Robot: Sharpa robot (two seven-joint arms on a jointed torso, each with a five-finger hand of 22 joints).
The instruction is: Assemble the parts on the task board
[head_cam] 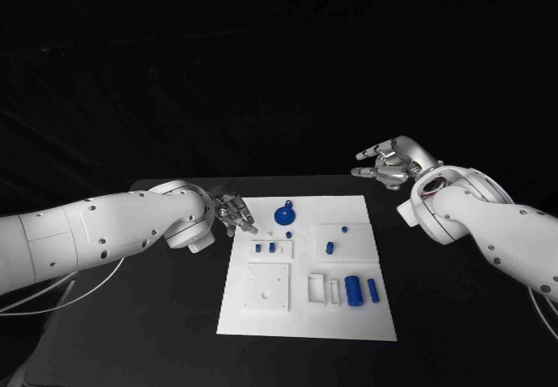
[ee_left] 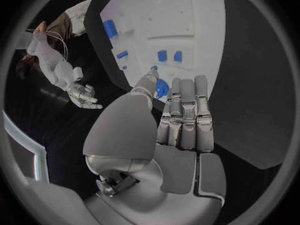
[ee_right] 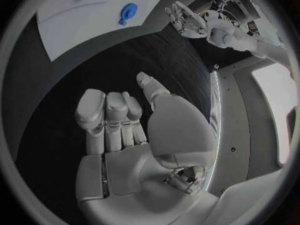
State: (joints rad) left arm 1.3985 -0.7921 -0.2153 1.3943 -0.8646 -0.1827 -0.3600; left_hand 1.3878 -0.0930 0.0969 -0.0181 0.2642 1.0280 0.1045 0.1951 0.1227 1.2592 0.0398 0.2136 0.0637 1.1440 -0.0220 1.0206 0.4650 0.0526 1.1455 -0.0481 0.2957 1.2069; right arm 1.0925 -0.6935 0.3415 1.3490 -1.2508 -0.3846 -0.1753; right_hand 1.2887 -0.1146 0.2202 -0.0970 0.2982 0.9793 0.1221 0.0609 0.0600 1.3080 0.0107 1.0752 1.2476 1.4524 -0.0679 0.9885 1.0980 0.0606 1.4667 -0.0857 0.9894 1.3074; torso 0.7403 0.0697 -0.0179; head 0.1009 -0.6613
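The white task board [head_cam: 305, 318] lies flat mid-table, small blue parts [head_cam: 352, 288] scattered across it.

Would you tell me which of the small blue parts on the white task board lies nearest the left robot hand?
The leftmost small blue block, on the small white plate beside the left robot hand; the other blue parts sit farther away.

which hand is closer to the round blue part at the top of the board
Left. The left hand hovers at the task board's left edge, its fingers just beside the round blue part. The right hand is raised off past the board's far right corner, well away.
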